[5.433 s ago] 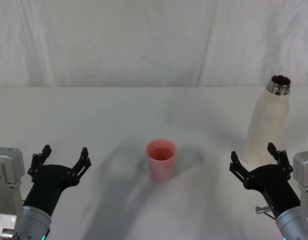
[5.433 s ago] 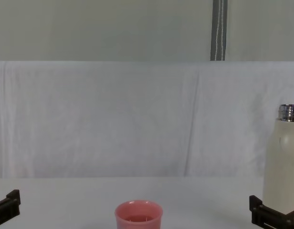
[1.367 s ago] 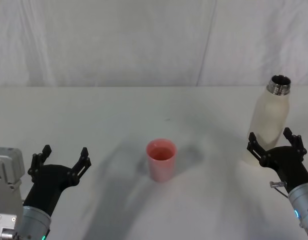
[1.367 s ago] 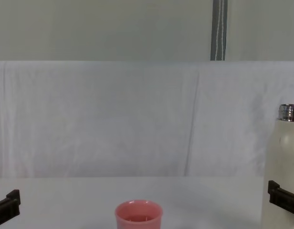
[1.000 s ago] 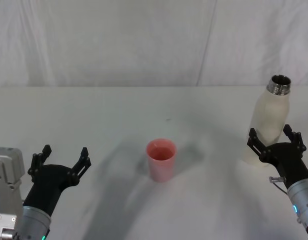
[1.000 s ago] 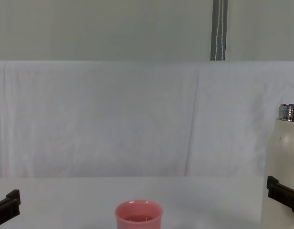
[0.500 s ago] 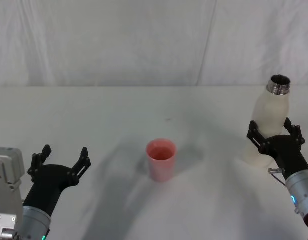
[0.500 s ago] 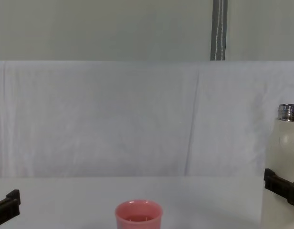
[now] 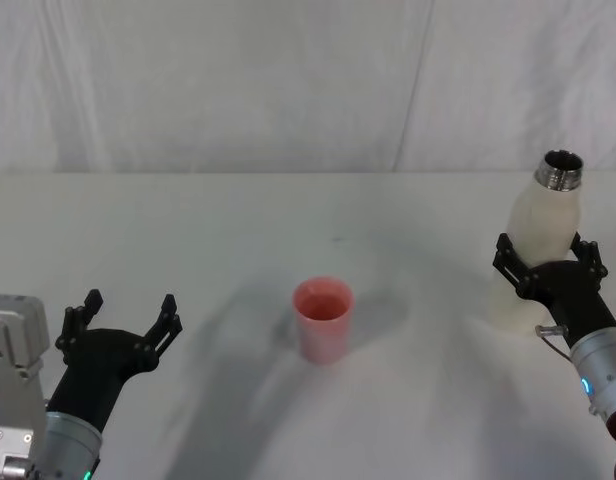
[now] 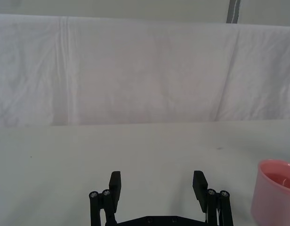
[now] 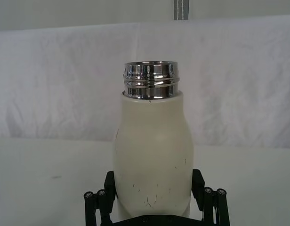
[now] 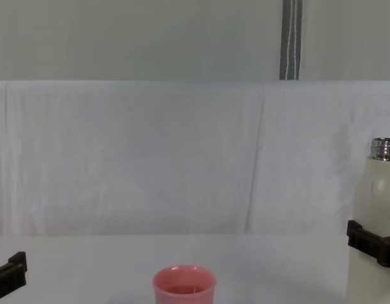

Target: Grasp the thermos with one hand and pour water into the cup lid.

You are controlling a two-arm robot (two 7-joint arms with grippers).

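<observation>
Thermos [image 9: 541, 255]: cream-white bottle with a shiny threaded steel neck, uncapped, standing upright on the white tabletop [image 9: 238, 230] at its right side, well apart from the cup. In the right wrist view the thermos [image 11: 153, 155] shows small dark scuffs low on its body, and the steel mouth is open. Right hand [image 9: 546, 262]: black, two-fingered, set around the thermos's mid-body with one finger on each side; the fingers are spread and flank the bottle closely, but whether they press on it cannot be told, so the hand reads as released rather than clenched. In the right wrist view the right hand [image 11: 153, 195] has the bottle seated between its fingers [image 11: 109, 186]. In the chest view one black finger of the right hand [image 12: 370, 246] crosses the thermos [image 12: 375, 215] about mid-body. Cup lid [image 9: 322, 319]: small salmon-pink round cup, upright, near the middle of the tabletop, between the two arms; it appears at the lower middle of the chest view [image 12: 183, 286] and at the edge of the left wrist view [image 10: 274, 192]. Left hand [image 9: 123, 330]: black, fingers spread wide and holding nothing, low over the tabletop at the left, well apart from the cup lid; the left wrist view shows the left hand [image 10: 157, 186] with bare tabletop between its fingers. A white cloth backdrop [image 9: 288, 80] hangs behind the tabletop.
</observation>
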